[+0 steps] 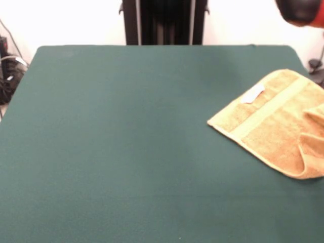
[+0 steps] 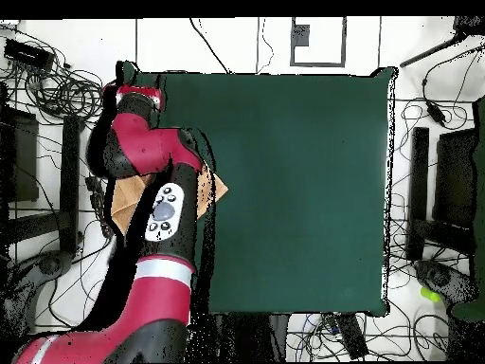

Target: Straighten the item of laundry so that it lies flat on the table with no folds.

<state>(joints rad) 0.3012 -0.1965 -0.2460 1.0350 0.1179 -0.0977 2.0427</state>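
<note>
The golden-orange towel [image 1: 268,126] lies at the right edge of the green table [image 1: 126,142], partly past the picture's edge. A smooth woven band crosses it, and a small white tag [image 1: 252,94] sits near its far corner. Its right side is folded over into a curled flap [image 1: 310,152]. In the overhead view the red and black arm [image 2: 156,190] reaches over the table's [image 2: 303,190] left edge and covers most of the towel [image 2: 220,187]. Only small tan corners show. A rounded red and black arm part [image 1: 302,11] shows at the top right of the front view. The gripper itself is hidden.
The black pedestal [image 1: 164,23] stands behind the table's far edge. Cables [image 1: 10,71] lie off the table's left side in the front view. In the overhead view, cables and black equipment [image 2: 436,190] ring the table on the floor.
</note>
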